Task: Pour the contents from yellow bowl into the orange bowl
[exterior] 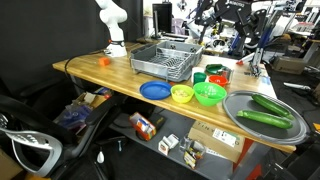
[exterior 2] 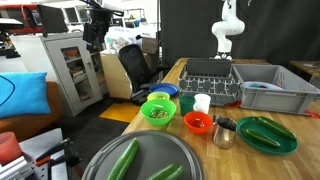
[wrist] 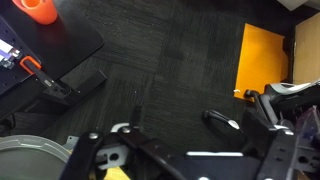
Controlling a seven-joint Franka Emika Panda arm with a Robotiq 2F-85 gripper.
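The yellow bowl sits near the table's front edge between a blue plate and a green bowl. It also shows just behind the green bowl in an exterior view. The orange bowl stands beside a metal pitcher, and shows behind the green bowl in an exterior view. The white arm stands folded at the table's far end, away from the bowls. In the wrist view dark parts of my gripper show, over dark carpet. No bowl is in the wrist view.
A dish rack fills the table's middle. A grey tray with cucumbers lies at one end. A white cup, a green plate with two cucumbers and a grey bin stand nearby. A small orange lump lies near the arm.
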